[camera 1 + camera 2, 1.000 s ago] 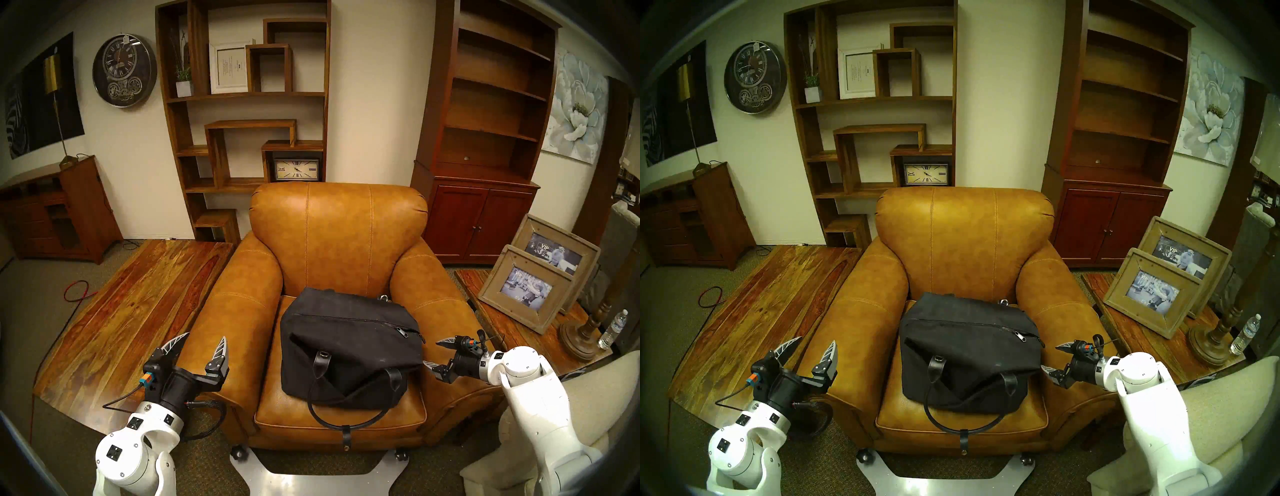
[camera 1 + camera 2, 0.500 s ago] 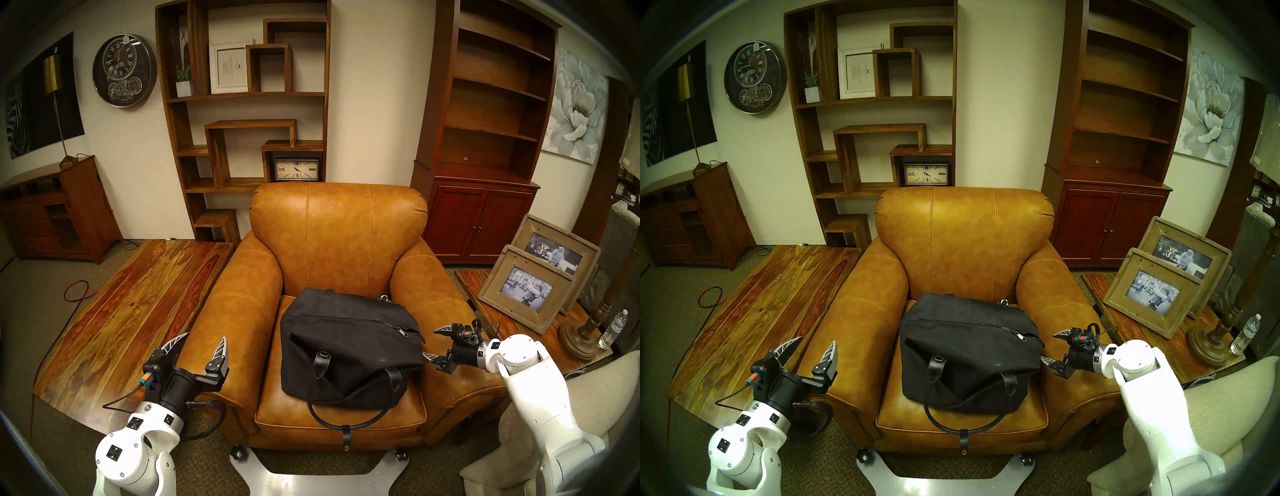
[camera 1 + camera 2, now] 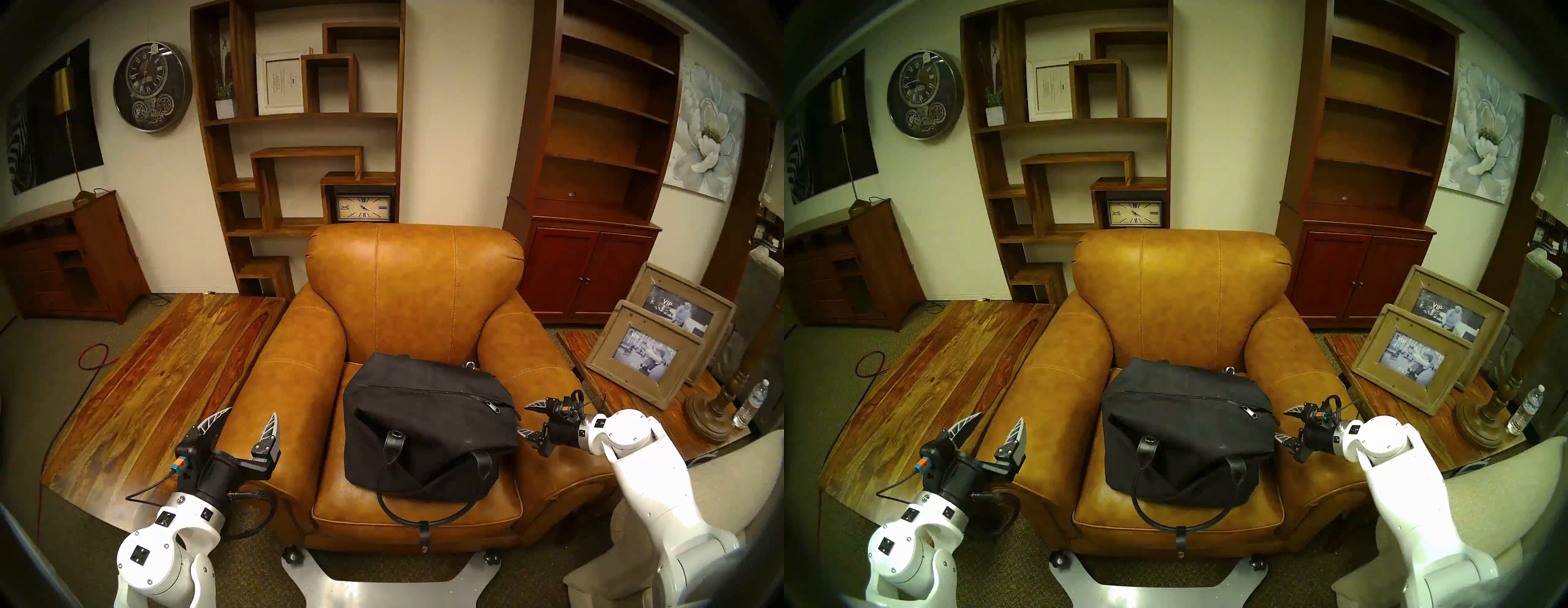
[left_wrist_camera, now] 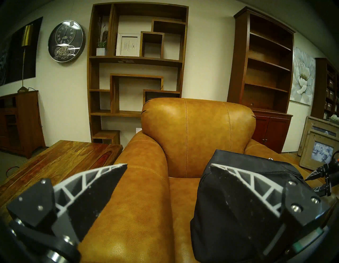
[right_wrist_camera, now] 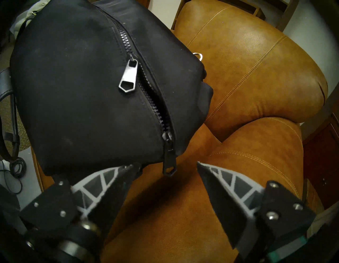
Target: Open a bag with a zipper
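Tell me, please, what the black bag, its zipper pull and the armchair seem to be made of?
The bag: matte woven cloth, probably canvas; it sags softly. The zipper pull: likely metal, with a dull grey sheen. The armchair: tan leather or imitation, glossy, grained, with stitched seams.

This looks like a furniture shop set up like a living room. A big brown leather armchair point(image 3: 413, 339) stands in the middle. Behind it is a tall wooden shelf unit point(image 3: 297, 140) with almost nothing on it, and a red-brown bookcase point(image 3: 594, 170) with bare shelves. A round wall clock point(image 3: 152, 87) has a small tag hanging from its top. Two picture frames point(image 3: 653, 344) lean on a side bench beside a water bottle point(image 3: 750, 403). A flower painting point(image 3: 704, 136) hangs on the wall. More shelves show far off at the right edge.
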Controlling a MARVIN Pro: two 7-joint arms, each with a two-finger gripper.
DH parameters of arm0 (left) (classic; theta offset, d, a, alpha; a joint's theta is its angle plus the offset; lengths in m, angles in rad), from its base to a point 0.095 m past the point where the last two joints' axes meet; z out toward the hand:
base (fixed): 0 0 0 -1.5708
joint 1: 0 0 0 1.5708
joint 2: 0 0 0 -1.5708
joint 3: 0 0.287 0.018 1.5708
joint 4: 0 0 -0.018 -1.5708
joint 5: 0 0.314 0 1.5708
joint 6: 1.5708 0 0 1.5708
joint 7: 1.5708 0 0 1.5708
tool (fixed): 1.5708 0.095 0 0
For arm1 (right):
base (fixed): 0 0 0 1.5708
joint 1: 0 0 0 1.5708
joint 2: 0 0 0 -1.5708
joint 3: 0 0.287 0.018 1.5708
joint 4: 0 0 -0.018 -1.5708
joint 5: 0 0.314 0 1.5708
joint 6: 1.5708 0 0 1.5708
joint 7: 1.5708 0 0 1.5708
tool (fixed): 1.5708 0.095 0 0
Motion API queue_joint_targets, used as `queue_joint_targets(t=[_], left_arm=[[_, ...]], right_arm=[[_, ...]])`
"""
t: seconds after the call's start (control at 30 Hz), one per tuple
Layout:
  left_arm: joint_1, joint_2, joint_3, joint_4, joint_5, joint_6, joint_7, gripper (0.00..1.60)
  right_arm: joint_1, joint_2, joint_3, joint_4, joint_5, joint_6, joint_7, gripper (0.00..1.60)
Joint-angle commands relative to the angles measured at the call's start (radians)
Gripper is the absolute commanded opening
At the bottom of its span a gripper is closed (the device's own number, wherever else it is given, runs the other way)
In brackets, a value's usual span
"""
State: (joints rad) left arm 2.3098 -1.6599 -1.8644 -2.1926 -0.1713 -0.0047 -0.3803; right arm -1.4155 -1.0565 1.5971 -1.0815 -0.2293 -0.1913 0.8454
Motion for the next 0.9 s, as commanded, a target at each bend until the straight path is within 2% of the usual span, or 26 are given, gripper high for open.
queue_joint_targets(t=[0.0,0.23,0.37,0.4,0.43,0.47,0.53,0.57,0.6,0.73,0.8,0.87], left_arm=[[0.0,0.0,0.0,-0.023,0.001,0.0,0.0,1.6],[0.0,0.0,0.0,-0.023,0.002,0.001,0.0,1.6],[0.0,0.0,0.0,-0.023,0.002,0.001,0.0,1.6],[0.0,0.0,0.0,-0.023,0.002,0.001,0.0,1.6],[0.0,0.0,0.0,-0.023,0.002,0.001,0.0,1.6],[0.0,0.0,0.0,-0.023,0.002,0.001,0.0,1.6],[0.0,0.0,0.0,-0.023,0.002,0.001,0.0,1.6],[0.0,0.0,0.0,-0.023,0.002,0.001,0.0,1.6],[0.0,0.0,0.0,-0.023,0.002,0.001,0.0,1.6],[0.0,0.0,0.0,-0.023,0.002,0.001,0.0,1.6],[0.0,0.0,0.0,-0.023,0.002,0.001,0.0,1.6],[0.0,0.0,0.0,-0.023,0.002,0.001,0.0,1.6]], right_arm=[[0.014,0.005,0.01,-0.024,0.008,-0.015,-0.002,0.79],[0.007,0.005,0.0,-0.019,-0.019,-0.022,-0.025,0.7],[0.012,0.002,-0.001,-0.01,-0.022,-0.022,-0.02,0.75],[0.013,0.002,-0.002,-0.009,-0.023,-0.02,-0.018,0.53],[0.013,0.002,-0.003,-0.008,-0.025,-0.02,-0.014,0.45],[0.013,0.001,-0.003,-0.007,-0.026,-0.021,-0.014,0.55],[0.013,-0.002,0.0,-0.003,-0.029,-0.027,-0.02,0.99],[0.014,-0.003,0.0,0.0,-0.03,-0.029,-0.02,0.42],[0.014,-0.005,0.002,0.003,-0.029,-0.031,-0.021,0.28],[0.014,-0.008,0.006,0.009,-0.028,-0.045,-0.028,0.39],[0.015,-0.009,0.005,0.011,-0.03,-0.046,-0.029,0.35],[0.016,-0.008,0.004,0.01,-0.031,-0.044,-0.028,0.04]])
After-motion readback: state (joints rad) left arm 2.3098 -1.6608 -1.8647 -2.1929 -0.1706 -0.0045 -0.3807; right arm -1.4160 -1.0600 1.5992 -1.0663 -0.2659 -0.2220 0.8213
